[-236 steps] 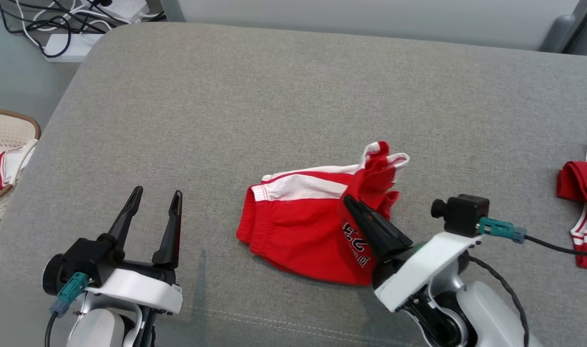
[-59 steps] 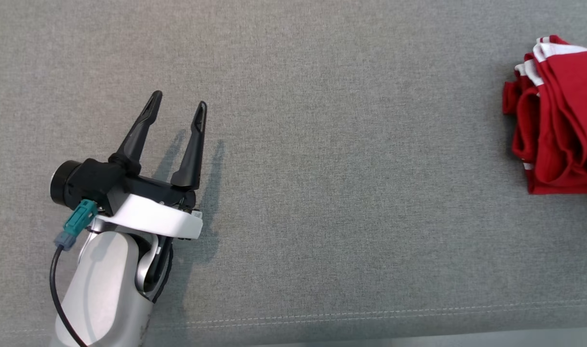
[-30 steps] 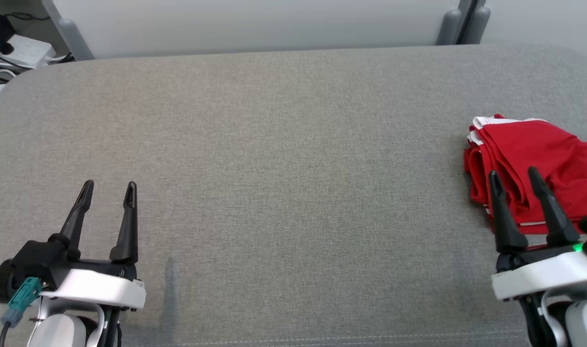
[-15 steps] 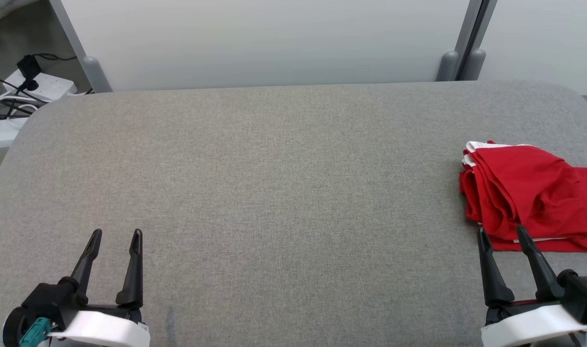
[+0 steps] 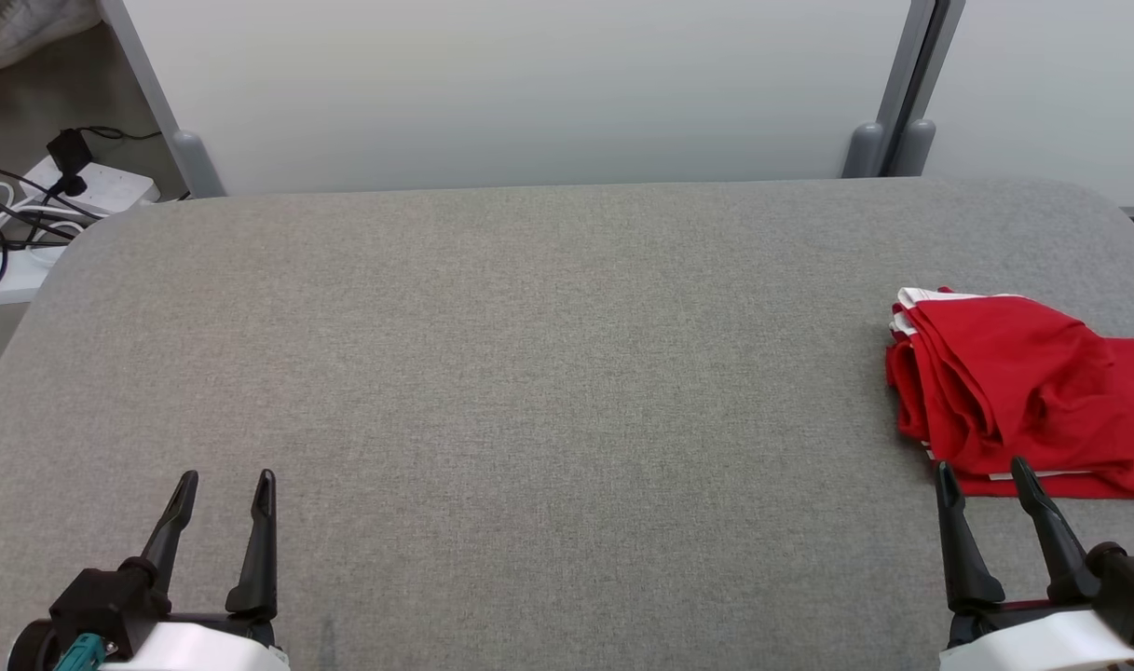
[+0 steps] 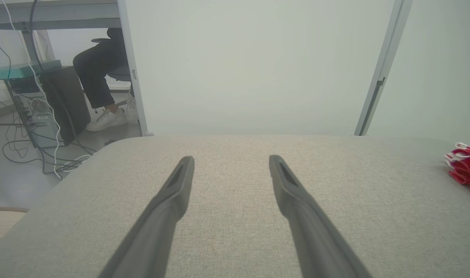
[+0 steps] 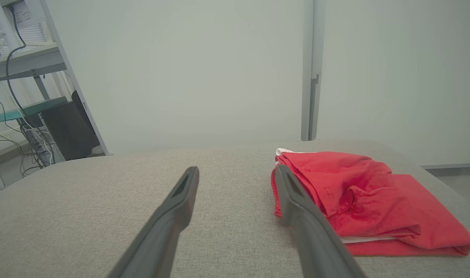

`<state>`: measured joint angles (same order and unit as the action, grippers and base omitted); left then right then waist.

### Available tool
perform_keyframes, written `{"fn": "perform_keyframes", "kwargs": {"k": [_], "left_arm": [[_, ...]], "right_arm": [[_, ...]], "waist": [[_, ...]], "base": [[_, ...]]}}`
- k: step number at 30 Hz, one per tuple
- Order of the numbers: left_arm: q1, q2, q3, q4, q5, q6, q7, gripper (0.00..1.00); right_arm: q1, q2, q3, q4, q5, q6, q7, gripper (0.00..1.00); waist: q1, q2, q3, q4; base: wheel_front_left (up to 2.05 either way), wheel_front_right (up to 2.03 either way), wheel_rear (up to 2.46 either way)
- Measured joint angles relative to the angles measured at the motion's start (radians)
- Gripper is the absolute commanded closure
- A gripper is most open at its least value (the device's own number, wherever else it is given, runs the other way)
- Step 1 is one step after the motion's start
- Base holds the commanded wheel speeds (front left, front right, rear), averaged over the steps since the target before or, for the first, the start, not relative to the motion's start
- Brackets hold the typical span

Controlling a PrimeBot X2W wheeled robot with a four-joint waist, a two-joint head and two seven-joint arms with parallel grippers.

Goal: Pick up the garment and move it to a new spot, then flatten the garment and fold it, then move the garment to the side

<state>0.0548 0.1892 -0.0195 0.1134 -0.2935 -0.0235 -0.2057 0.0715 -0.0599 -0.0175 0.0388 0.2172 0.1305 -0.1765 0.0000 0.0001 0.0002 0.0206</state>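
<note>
The garment [image 5: 1023,387] is a red folded piece with white trim, lying at the right side of the grey padded table [image 5: 529,354]. It also appears in the right wrist view as a garment [image 7: 358,193] just right of my fingers, and at the far right edge of the left wrist view, garment [image 6: 466,166]. My right gripper [image 5: 986,471] is open and empty, just in front of the garment's near edge, apart from it. My left gripper [image 5: 224,483] is open and empty at the lower left, over bare table.
A white partition wall [image 5: 529,84] with grey posts [image 5: 888,140] stands behind the table. A power strip and cables [image 5: 35,200] lie on the floor at the far left. A seated person's legs [image 6: 99,77] and a computer tower [image 6: 38,112] are beyond the table's left corner.
The head camera has tilted up, so more of the wall now shows. Both grippers sit lower in the picture, still open. The garment lies as before.
</note>
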Motion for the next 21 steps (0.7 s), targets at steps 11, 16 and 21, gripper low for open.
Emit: {"fn": "perform_keyframes", "kwargs": {"k": [11, 16, 21], "left_arm": [[0.0, 0.001, -0.009, -0.006, -0.007, 0.009, 0.01, 0.0], [0.0, 0.002, -0.012, -0.009, -0.007, 0.017, 0.011, 0.0], [0.002, -0.003, -0.02, 0.005, -0.008, 0.017, 0.012, 1.0]], "right_arm": [[0.0, 0.007, -0.005, -0.011, 0.0, 0.0, 0.009, 0.0], [0.0, 0.01, -0.004, -0.015, 0.0, 0.0, 0.009, 0.0], [0.001, 0.016, -0.004, -0.004, 0.002, 0.0, 0.009, 1.0]], "waist": [[0.0, 0.0, -0.002, 0.0], [0.0, 0.0, -0.002, 0.0], [0.0, 0.0, -0.003, 0.0]], "base": [[0.0, 0.0, 0.0], [0.0, 0.0, 0.0], [0.0, 0.0, 0.0]]}}
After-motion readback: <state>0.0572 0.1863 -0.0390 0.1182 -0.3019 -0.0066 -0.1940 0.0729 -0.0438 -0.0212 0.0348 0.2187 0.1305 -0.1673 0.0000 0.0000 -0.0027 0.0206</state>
